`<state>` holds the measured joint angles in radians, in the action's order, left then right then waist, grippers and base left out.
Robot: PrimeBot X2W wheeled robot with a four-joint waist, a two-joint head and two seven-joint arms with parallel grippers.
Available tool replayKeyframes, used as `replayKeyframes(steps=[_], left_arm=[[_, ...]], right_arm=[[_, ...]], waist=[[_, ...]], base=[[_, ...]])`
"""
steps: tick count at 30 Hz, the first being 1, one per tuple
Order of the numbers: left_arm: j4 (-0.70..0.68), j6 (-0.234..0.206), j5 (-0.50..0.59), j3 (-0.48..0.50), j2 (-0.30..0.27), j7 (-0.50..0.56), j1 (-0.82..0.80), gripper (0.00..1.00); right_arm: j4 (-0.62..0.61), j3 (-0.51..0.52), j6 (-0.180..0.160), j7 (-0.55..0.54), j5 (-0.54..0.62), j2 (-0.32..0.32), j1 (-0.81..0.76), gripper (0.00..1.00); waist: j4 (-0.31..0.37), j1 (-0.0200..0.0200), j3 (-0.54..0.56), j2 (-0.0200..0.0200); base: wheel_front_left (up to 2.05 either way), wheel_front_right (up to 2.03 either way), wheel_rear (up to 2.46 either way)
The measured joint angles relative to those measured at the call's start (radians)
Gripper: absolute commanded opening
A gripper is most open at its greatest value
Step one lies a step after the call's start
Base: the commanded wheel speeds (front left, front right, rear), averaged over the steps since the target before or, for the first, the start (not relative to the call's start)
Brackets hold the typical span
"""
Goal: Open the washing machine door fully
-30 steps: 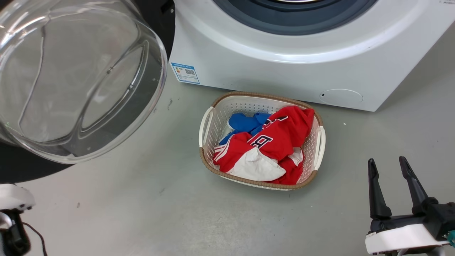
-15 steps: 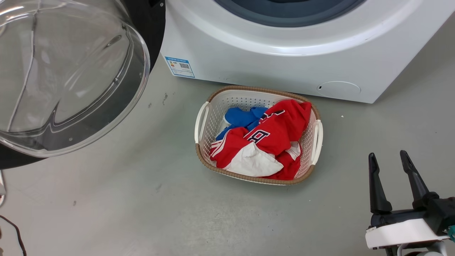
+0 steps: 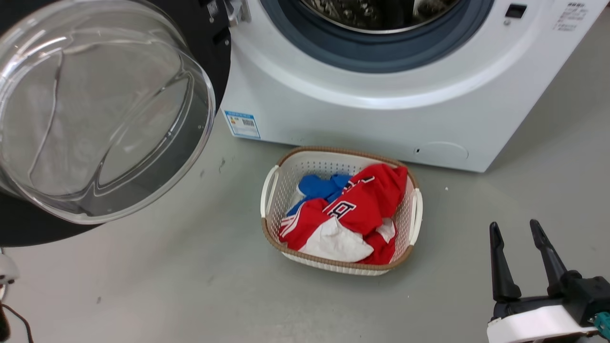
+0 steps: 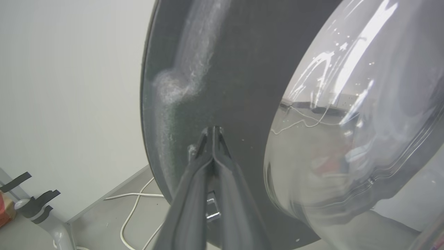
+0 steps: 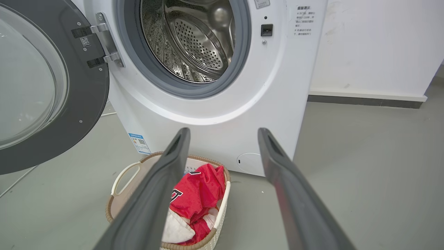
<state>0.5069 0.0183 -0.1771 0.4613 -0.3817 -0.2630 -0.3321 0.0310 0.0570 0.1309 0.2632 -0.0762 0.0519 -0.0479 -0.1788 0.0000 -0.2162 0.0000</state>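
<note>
Since half a second ago the head camera has tipped upward. The steel drum now shows along the top edge of its view and the basket sits lower, so the shift is the camera's, not the things'.

The washing machine [image 3: 362, 119] stands with its round opening uncovered. The washing machine door [image 3: 95, 124] hangs from a metal hinge [image 5: 104, 41] at the machine's left edge. It is swung wide, and its clear bowl and black inner ring face the room.

The laundry basket [image 3: 305, 166] is on the floor just in front of the machine's base. It holds a red garment [image 3: 367, 200], a blue one [image 3: 319, 186] and a white cloth [image 3: 336, 243].

The left gripper [image 4: 212, 130] has its fingers pressed together, holding nothing. Its tips are at the door's black ring, beside the bowl, and I cannot tell whether they touch it.

The right gripper [image 3: 513, 224] is spread wide and empty. It hangs over the floor, forward and right of the machine and well apart from the door.

A blue sticker [image 3: 242, 124] marks the machine's lower left corner and a round cap [image 3: 441, 151] its lower right.
</note>
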Motion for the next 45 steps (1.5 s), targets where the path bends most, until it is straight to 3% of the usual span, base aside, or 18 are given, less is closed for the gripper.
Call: replayKeyframes(steps=[1, 2, 3, 11, 20, 27, 34, 45], left_arm=[[-0.014, 0.005, 0.009, 0.001, 0.008, 0.0, 0.011, 0.0], [-0.028, 0.008, 0.016, 0.003, 0.015, 0.0, 0.023, 0.43], [-0.044, 0.009, 0.026, 0.004, 0.02, 0.0, 0.036, 1.0], [-0.2, 0.036, 0.089, -0.021, 0.075, 0.0, 0.127, 1.0], [-0.42, 0.026, 0.166, -0.139, 0.177, 0.0, 0.211, 1.0], [-0.53, 0.047, 0.185, -0.248, 0.237, 0.0, 0.266, 1.0], [-0.55, 0.067, 0.171, -0.337, 0.276, 0.0, 0.288, 1.0], [-0.514, 0.059, 0.147, -0.428, 0.313, 0.0, 0.333, 1.0]], right_arm=[[0.003, -0.001, 0.0, 0.0, -0.006, 0.0, -0.004, 1.0], [0.005, -0.003, 0.0, 0.0, -0.012, 0.0, -0.008, 1.0], [0.008, -0.004, 0.0, 0.0, -0.015, 0.0, -0.015, 1.0], [0.021, -0.008, 0.0, 0.0, -0.038, 0.0, -0.059, 1.0], [-0.005, -0.012, 0.0, 0.0, -0.044, -0.001, -0.074, 1.0], [-0.067, -0.003, 0.0, 0.0, -0.044, -0.001, -0.082, 1.0], [-0.122, -0.004, 0.0, 0.0, -0.032, -0.001, -0.086, 1.0], [-0.153, 0.017, 0.0, 0.0, -0.027, -0.001, -0.12, 1.0]], waist=[[0.0, 0.0, 0.012, 0.0], [0.0, -0.0001, 0.025, 0.0], [0.0, 0.0, 0.037, 0.0], [-0.004, -0.0001, 0.133, 0.0], [0.016, -0.0001, 0.186, 0.0], [0.05, -0.0001, 0.2, 0.0], [0.09, -0.0001, 0.206, 0.0], [0.148, -0.0001, 0.207, 0.0]], base=[[0.0, 0.0, 0.0], [0.0, 0.0, 0.0], [0.0, 0.0, 0.0], [0.0, 0.0, 0.0], [0.0, 0.0, 0.0], [0.0, 0.0, 0.0], [0.0, 0.0, 0.0], [0.0, 0.0, 0.0]])
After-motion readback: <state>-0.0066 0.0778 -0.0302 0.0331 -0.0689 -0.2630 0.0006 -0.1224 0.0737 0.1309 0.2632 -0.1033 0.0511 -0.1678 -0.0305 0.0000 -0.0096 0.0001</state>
